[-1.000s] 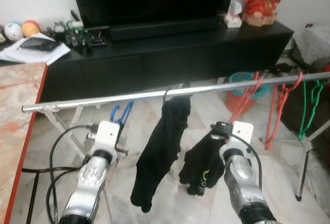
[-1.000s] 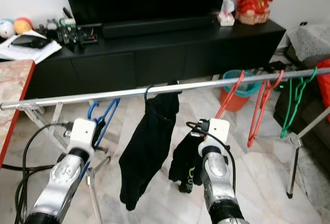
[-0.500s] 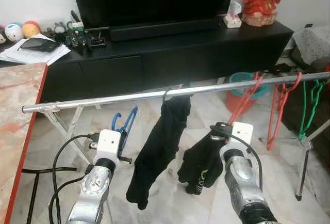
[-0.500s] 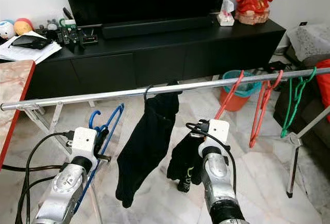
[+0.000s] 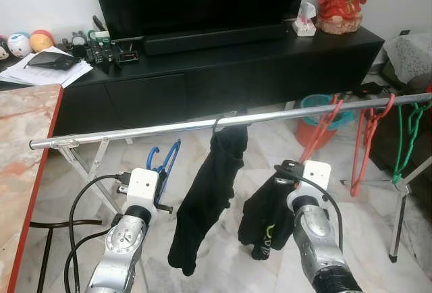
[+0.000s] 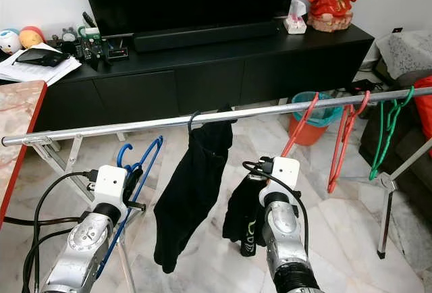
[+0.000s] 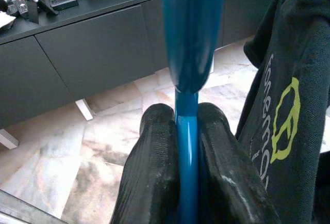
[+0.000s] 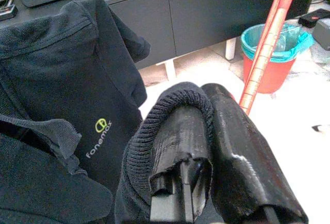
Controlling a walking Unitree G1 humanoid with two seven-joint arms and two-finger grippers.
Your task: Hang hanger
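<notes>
1. Compared with a second ago, left gripper [image 7: 186, 146] has barely moved, lower left of the head view; the blue hanger [image 5: 164, 160] it carries has barely moved either, hook still well under the metal rail [image 5: 148, 131].
2. Left gripper: fingers pressed together on the blue hanger's bar, pinching it.
3. Right gripper [image 8: 206, 146]: lower centre-right of the head view, fingers clamped on a ribbed edge of the black garment [image 5: 266, 208], which hangs off it below the rail.
4. Second black garment [image 5: 212, 198] hangs from a hook on the rail at frame centre.
5. Red hangers [image 5: 364, 138] and a green hanger [image 5: 405, 141] hang on the rail at right.
6. Black TV cabinet [image 5: 223, 70] behind; red bin [image 5: 317, 104] beside it.
</notes>
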